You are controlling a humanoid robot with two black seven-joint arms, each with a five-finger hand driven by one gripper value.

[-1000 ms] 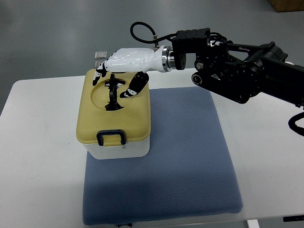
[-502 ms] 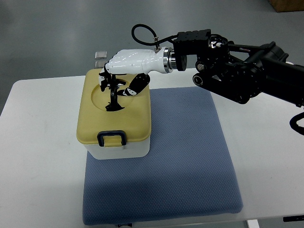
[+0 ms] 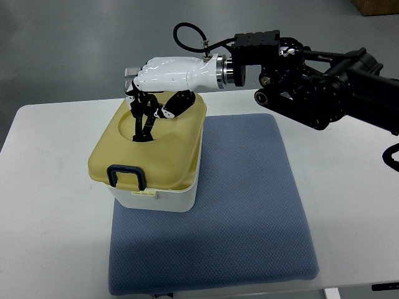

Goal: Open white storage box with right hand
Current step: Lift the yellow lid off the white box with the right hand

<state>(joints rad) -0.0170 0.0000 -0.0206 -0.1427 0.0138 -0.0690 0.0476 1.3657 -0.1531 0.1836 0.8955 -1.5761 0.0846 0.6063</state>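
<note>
While my right hand (image 3: 151,94) curls its fingers (image 3: 163,111) around the black handle (image 3: 144,123) in the round recess of the yellow lid (image 3: 153,152), that lid sits tilted, its front edge with the dark latch (image 3: 125,175) raised off the white storage box (image 3: 156,197). The box stands at the left corner of the blue mat (image 3: 237,205) on the white table (image 3: 50,205). My palm hides the top of the handle, so how far my fingertips wrap it is hard to make out. My black forearm (image 3: 324,87) runs off the right edge. A small grey object (image 3: 130,71) peeks out behind my knuckles.
</note>
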